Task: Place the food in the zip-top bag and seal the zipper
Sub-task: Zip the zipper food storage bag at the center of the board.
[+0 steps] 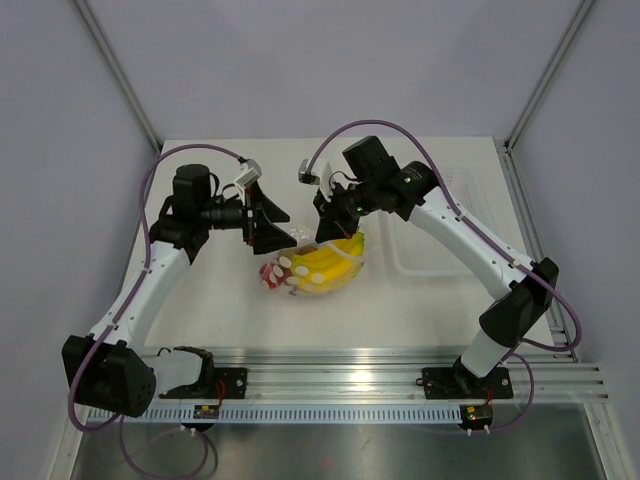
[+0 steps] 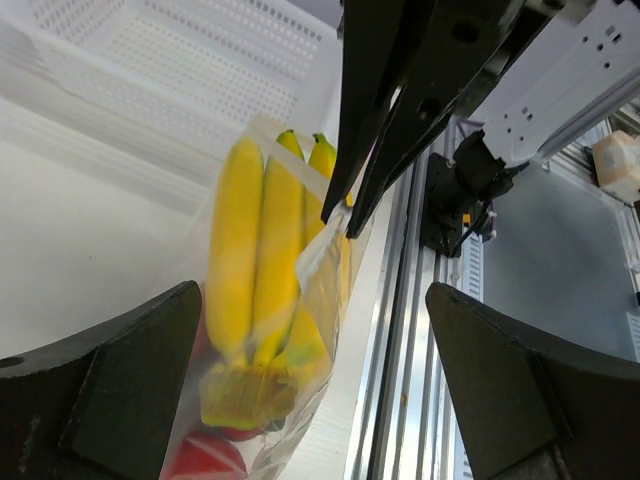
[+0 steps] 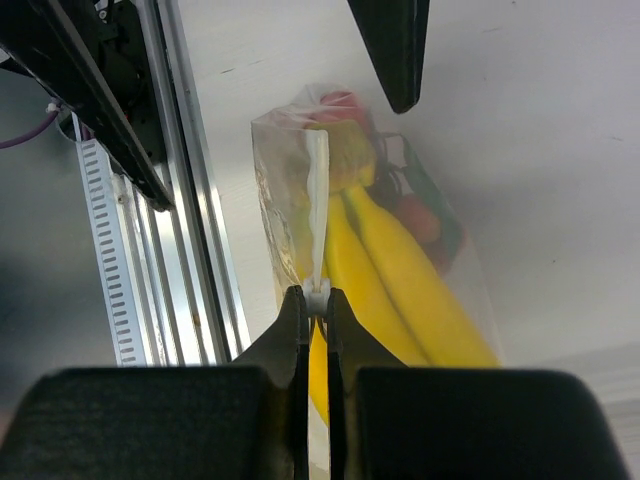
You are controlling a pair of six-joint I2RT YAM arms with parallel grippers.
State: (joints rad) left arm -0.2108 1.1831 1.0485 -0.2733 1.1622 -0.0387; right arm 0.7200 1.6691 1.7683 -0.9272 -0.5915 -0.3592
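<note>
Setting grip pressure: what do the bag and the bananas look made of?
Bag: thin clear plastic film, glossy; it wrinkles and its contents show through. Bananas: probably moulded plastic, smooth even yellow with a slight sheen, though the look alone cannot confirm it.

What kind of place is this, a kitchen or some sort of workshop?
Most likely a robot test bench in a lab, not a kitchen: a left arm and a right arm are bolted to a metal rail at a plain white table, handling toy bananas in a plastic bag.
</note>
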